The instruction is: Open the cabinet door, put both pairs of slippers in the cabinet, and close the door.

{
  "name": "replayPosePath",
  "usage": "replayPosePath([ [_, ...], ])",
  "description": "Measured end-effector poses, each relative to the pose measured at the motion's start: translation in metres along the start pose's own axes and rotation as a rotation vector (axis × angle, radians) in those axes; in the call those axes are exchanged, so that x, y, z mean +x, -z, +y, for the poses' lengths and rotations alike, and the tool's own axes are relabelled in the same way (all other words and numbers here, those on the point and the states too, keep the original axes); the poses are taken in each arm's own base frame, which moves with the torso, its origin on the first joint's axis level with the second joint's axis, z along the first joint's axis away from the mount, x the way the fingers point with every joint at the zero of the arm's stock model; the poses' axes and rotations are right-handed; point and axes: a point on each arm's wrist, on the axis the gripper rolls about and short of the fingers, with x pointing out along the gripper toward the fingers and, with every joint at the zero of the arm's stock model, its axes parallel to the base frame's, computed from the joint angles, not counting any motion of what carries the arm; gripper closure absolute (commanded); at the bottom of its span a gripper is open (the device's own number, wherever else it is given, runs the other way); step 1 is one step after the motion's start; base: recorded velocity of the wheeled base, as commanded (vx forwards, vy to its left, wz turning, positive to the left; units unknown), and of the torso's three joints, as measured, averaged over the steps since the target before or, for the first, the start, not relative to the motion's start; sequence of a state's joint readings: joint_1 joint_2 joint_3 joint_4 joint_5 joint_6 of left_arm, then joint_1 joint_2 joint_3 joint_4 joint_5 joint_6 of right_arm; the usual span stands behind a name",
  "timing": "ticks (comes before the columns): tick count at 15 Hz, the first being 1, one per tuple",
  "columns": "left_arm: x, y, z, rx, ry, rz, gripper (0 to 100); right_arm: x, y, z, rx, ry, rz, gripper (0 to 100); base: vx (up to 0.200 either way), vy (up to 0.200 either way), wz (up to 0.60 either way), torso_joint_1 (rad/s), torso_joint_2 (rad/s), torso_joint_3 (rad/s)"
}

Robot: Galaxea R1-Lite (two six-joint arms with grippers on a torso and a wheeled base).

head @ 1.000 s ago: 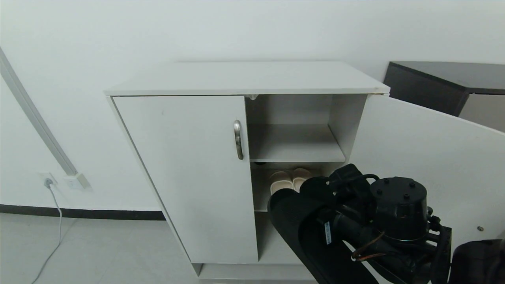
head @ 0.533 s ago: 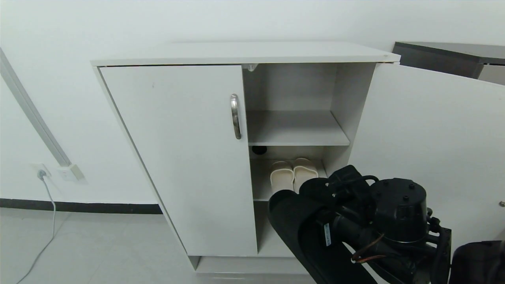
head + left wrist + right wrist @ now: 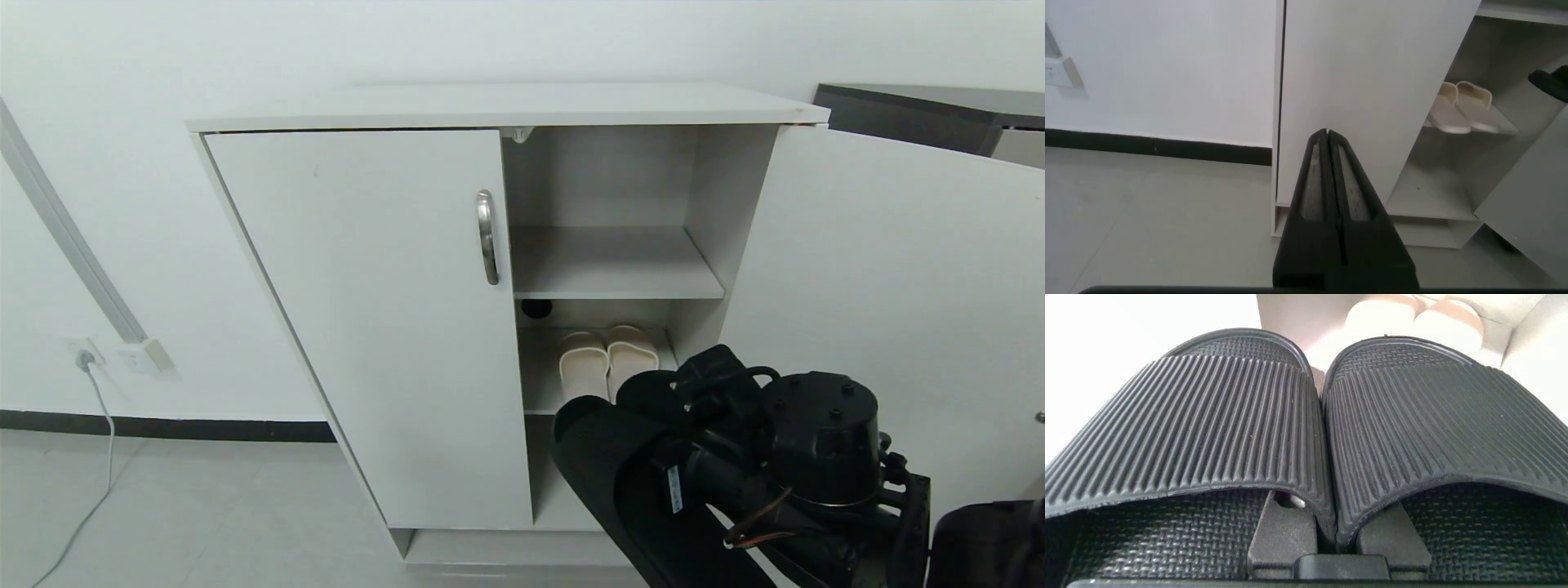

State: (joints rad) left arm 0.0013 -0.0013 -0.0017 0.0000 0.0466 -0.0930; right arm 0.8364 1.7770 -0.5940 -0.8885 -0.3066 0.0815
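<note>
As white cabinet door [image 3: 882, 310] is standing open, right hand [image 3: 1331, 535] is pinching both black ribbed rubber slippers [image 3: 1233, 416] for 1-trip shelving; left hand [image 3: 1328, 163] closed, empty.

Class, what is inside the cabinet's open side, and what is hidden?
Cream slippers on the middle shelf. The black slippers in the right gripper hide part of the bottom compartment.

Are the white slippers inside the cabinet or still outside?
Inside. The white slippers sit side by side on a shelf of the cabinet, in plain sight because its right door stands open.
</note>
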Motion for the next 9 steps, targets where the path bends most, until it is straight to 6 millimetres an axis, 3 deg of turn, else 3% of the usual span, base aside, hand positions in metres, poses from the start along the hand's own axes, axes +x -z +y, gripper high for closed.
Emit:
replayPosePath([
  [4,0.000,0.000,0.000,0.000,0.000,0.000,100,0.008,-0.001,0.002,0.009,0.022,-0.049,100,0.000,0.000,0.00,0.000,0.00,0.000],
  [6,0.000,0.000,0.000,0.001,0.000,0.000,100,0.022,-0.010,0.009,0.015,0.146,-0.068,100,0.000,0.000,0.00,0.000,0.00,0.000],
  [9,0.000,0.000,0.000,0.001,0.001,0.000,100,0.038,-0.019,0.021,0.062,0.227,0.038,100,0.000,0.000,0.00,0.000,0.00,0.000],
])
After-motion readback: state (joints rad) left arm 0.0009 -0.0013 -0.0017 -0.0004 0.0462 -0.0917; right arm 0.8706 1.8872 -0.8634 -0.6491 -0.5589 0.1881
